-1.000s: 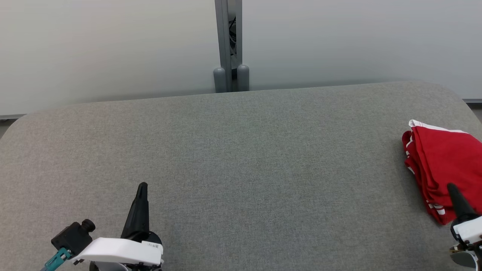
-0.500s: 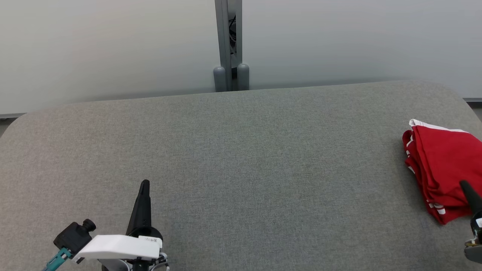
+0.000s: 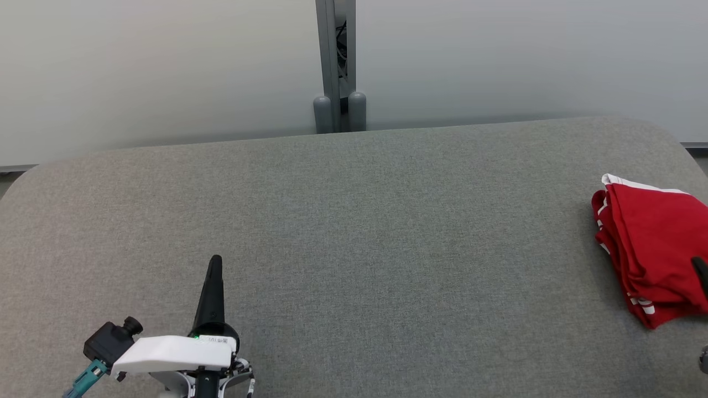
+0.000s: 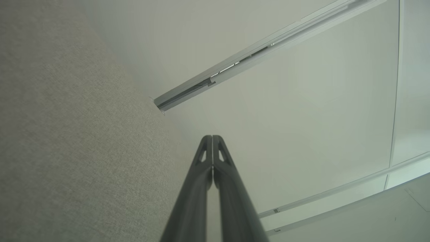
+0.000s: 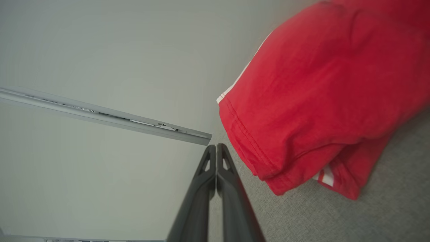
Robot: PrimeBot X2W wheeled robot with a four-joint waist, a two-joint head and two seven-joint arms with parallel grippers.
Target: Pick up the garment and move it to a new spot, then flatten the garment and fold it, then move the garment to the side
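Retreating toward 4 o'clock, the right end effector (image 3: 702, 270), pinched closed like the left end effector (image 3: 215, 265), has left the folded garment (image 3: 652, 237) at 3 o'clock on the desk (image 3: 359, 232); withdraw without snagging cloth.

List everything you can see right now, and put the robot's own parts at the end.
garment: one, red with white trim, folded into a bundle, lying near the right end of the table
table: one, grey fabric top, spanning the head view
wall panels: two, pale, behind the table
post: one, grey, upright between the panels at the table's far edge
rounded caps: two, grey, either side of the post's foot
left gripper: one, dark fingers, shut, over the table's near left, holding nothing
right gripper: one, dark fingers, shut, beside the garment, holding nothing
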